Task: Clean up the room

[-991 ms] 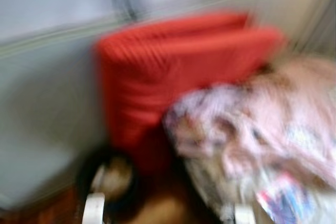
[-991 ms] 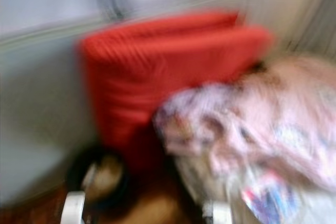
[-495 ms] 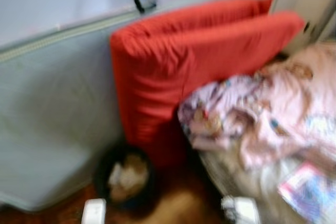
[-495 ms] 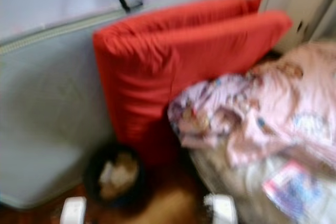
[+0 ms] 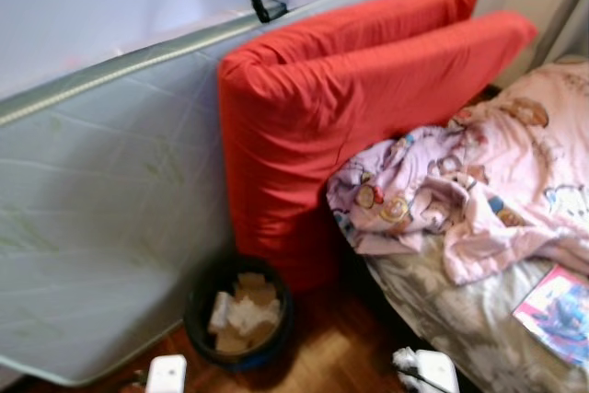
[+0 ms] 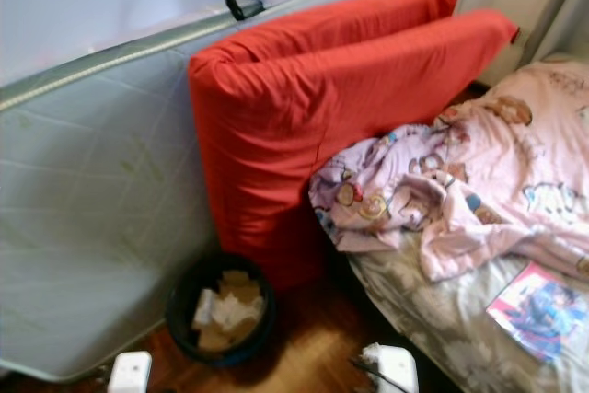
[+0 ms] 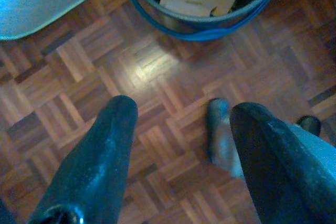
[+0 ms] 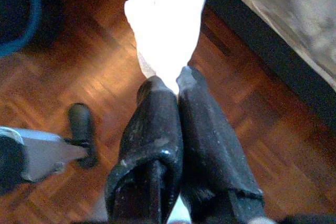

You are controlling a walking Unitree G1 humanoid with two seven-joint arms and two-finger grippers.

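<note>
White tissue (image 8: 167,22) pinched in clenched right tool (image 8: 177,80), above parquet floor (image 7: 79,77). Left tool (image 7: 181,114) released, near bin (image 5: 239,312). No writing legible.

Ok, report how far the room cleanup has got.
Done: the bin on the floor by the red cushions already holds paper scraps. In hand: the right gripper is shut on a white scrap above the wood floor, short of the bin; the left gripper hangs open over the floor with nothing in it. Left: drop that scrap in, then the crumpled blanket and the magazine on the bed.
</note>
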